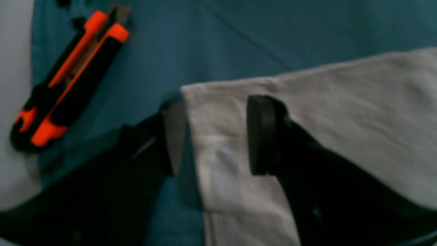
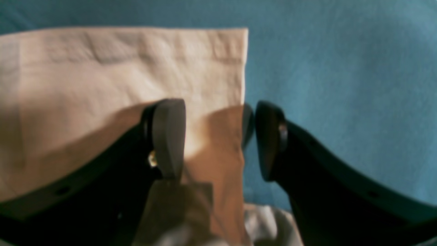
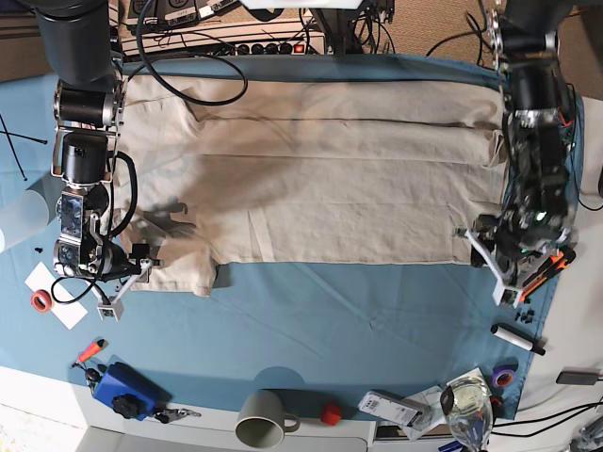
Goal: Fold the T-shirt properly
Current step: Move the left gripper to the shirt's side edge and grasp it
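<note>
Two hands apart, none clamped: left hand (image 1: 213, 135) straddles T-shirt (image 3: 311, 179) corner, right hand (image 2: 220, 138) straddles opposite corner. Shirt lies flat across blue tablecloth (image 3: 311, 320) on desk. Risk: pinching tablecloth with shirt edge, uneven lift skewing fold; orange cutter (image 1: 70, 80) near left hand could snag.

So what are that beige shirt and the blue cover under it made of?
The T-shirt looks like soft matte cotton knit: it creases and has stitched hems. The tablecloth seems a thin matte woven fabric, lying in faint wrinkles; its exact fibre can't be told.
</note>
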You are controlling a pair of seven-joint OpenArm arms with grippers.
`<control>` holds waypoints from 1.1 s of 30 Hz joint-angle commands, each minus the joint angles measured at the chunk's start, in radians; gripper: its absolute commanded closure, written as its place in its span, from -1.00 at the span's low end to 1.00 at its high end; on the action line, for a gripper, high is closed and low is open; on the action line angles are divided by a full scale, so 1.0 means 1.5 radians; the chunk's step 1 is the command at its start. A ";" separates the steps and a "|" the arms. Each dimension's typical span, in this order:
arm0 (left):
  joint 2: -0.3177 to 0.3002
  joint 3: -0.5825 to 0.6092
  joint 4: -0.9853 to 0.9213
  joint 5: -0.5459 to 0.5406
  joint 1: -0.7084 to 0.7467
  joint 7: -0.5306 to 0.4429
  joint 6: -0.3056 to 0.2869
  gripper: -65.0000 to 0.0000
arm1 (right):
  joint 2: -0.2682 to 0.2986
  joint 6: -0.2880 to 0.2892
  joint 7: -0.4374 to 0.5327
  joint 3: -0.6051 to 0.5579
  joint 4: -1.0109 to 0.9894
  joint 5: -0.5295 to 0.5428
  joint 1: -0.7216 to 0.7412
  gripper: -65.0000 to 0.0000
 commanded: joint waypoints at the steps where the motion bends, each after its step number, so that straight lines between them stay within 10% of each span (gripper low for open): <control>1: -0.011 -0.001 -0.013 0.006 -0.025 -0.009 0.005 0.09 | 0.009 0.001 0.009 0.003 0.010 0.000 0.023 0.00; 17: -0.004 0.001 -0.130 -0.075 -0.052 0.047 -0.028 0.15 | 0.008 0.013 -0.005 0.003 0.010 0.008 0.023 0.01; 25: -0.004 0.001 -0.130 -0.074 -0.052 0.046 -0.028 1.00 | 0.008 0.012 -0.005 0.003 0.010 0.007 0.023 0.88; 33: -0.006 0.001 -0.128 -0.075 -0.055 0.079 -0.027 1.00 | 0.008 0.011 -0.016 0.003 0.011 0.005 0.024 1.00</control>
